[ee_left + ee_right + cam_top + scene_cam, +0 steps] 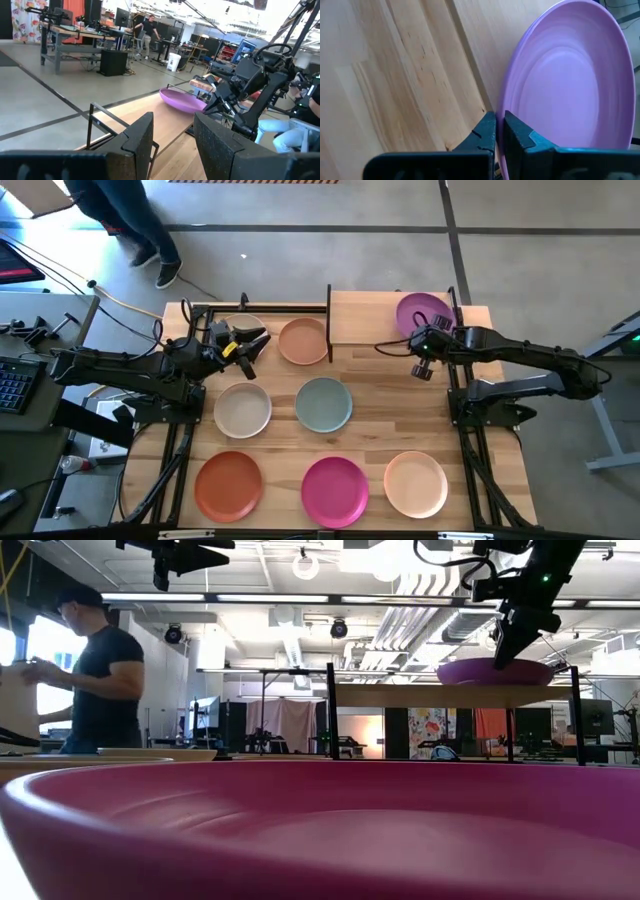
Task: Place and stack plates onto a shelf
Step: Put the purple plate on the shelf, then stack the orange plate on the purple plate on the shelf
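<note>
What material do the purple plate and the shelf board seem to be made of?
Purple plate: probably plastic or a similar moulded material, matte; even colour, soft dull sheen, faint concentric rings. Shelf board: light wood, smooth; visible grain lines and joined strips.

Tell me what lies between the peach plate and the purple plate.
Only bare shelf board: the high view shows no plate between the peach plate and the purple plate.

A person (95, 670) in a dark shirt stands beyond the table (workbenches (75, 37) behind).
</note>
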`<state>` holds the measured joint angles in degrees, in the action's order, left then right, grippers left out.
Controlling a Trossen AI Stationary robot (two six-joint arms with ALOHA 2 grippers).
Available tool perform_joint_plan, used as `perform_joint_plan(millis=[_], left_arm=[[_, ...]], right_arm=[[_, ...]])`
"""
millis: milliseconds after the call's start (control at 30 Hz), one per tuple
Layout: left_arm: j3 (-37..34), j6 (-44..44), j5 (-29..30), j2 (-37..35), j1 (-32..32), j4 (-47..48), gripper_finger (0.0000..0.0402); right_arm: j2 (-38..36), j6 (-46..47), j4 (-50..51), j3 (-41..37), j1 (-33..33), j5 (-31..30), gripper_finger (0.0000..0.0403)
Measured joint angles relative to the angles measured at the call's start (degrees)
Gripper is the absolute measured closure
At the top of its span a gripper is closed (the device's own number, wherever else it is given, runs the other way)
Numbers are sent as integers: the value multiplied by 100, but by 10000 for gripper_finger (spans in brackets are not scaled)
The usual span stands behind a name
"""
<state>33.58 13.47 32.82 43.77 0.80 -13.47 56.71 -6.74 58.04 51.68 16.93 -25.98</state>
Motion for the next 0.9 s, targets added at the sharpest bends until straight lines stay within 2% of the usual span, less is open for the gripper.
perform_joint_plan(millis=[133, 500, 700, 900], left_arm=[[0, 0, -1, 0, -2, -1, 271], [0, 10, -2, 0, 0, -2, 271], [0, 243, -95, 0, -2, 1, 271], [2, 478, -388, -2, 2, 26, 271]], right_arm=[[0, -123, -2, 0, -2, -2, 386], [-2, -107, -64, 0, -2, -159, 311], [-17, -77, -160, 111, -85, -135, 300], [-20, 199, -85, 836, -247, -18, 300]])
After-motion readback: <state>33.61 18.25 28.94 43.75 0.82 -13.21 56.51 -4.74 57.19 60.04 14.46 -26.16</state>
